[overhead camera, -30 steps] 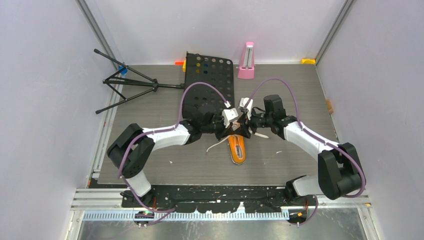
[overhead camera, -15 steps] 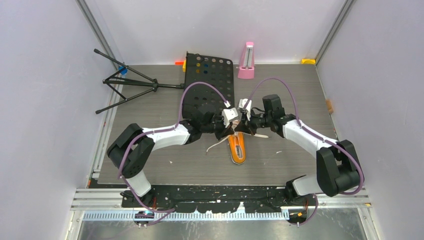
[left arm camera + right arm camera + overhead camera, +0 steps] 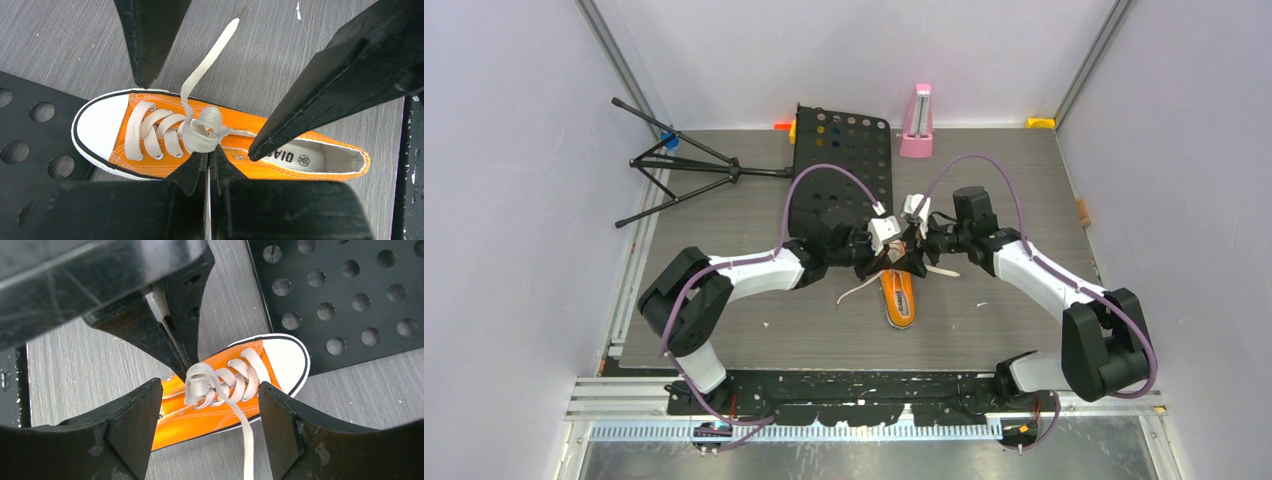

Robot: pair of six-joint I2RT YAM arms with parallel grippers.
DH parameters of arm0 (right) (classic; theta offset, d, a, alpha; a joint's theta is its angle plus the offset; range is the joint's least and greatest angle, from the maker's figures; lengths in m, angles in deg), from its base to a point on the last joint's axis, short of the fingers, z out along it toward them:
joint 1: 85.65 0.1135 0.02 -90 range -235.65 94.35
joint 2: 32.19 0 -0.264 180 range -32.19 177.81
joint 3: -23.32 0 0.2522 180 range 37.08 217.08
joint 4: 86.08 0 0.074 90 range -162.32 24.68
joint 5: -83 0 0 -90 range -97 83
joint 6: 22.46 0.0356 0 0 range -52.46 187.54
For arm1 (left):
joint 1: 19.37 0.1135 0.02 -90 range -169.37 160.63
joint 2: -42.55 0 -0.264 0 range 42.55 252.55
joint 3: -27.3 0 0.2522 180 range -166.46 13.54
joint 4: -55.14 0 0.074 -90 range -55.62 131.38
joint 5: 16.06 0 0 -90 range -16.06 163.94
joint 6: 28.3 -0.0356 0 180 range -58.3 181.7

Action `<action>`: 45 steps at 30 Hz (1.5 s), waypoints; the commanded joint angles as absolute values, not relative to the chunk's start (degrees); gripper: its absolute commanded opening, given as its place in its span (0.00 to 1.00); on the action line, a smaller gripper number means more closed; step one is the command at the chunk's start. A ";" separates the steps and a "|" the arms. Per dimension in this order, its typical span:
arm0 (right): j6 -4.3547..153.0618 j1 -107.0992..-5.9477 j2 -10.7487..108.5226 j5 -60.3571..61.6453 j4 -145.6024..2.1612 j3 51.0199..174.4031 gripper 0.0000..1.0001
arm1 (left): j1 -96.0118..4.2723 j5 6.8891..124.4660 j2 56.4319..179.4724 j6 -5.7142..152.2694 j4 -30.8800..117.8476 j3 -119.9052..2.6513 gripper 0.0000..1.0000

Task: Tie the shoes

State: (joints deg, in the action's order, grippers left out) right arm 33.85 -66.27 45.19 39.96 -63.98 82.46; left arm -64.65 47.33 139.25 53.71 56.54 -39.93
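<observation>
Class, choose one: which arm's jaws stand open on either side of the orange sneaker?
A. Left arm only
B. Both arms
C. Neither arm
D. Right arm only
D: on the right arm the jaws stand apart either side of the sneaker, while the left arm has its jaws pinched shut on the lace.

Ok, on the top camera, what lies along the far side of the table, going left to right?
From the left: black tripod → black perforated panel → pink metronome → small yellow piece at the far right corner.
</observation>
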 commanded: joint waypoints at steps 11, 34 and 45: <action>28.51 -66.49 48.69 46.00 -62.52 87.07 0.65 | -64.67 46.55 136.11 52.58 57.38 -41.48 0.00; 40.49 -69.60 50.25 51.30 -64.89 86.37 0.00 | -64.70 53.68 134.90 58.09 58.39 -39.31 0.24; 50.62 -70.53 55.73 53.68 -64.65 87.51 0.00 | -65.44 60.20 128.93 71.10 56.06 -34.87 0.31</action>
State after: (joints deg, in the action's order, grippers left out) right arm 45.26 -70.30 54.74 50.59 -61.57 86.46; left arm -64.65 58.02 132.96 65.40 55.82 -36.41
